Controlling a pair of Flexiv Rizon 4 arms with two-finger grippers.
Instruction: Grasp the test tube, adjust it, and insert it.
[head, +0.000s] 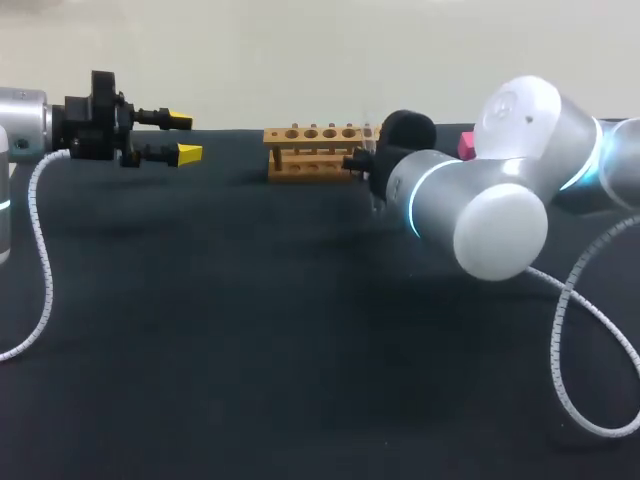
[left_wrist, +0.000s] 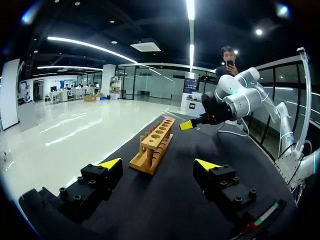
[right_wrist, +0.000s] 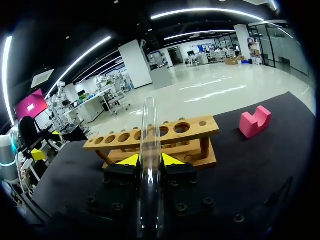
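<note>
At the far left of the dark surface (head: 250, 330), the left arm (head: 22, 122) comes in level above the cloth. Its left tool (head: 183, 137) points right toward the middle. The two yellow tips stand well apart with nothing between them, so the tool is open. A white coiled cable (head: 42, 270) hangs from the arm down to the surface.

Right of it, toward the far middle, a wooden rack (head: 312, 150) sits on the surface. It has a row of round holes along its top board, and no tube stands in any hole that shows. In the left wrist view the rack lies ahead of the open fingers, running away from them.

Just right of the rack's right end is the right tool (right_wrist: 150, 161), largely hidden in the head view behind the bulky silver right arm (head: 480, 205), which reaches in from the right. The right wrist view shows this tool closed on the clear glass test tube (right_wrist: 149, 145). Both yellow tips press the tube's sides, and the tube runs out past them with its rounded end toward the rack. Whether the tube touches the rack I cannot tell.

Farther right, near the far edge, a small pink block (right_wrist: 255, 121) with a notch in its top rests on the surface, well apart from the rack.
</note>
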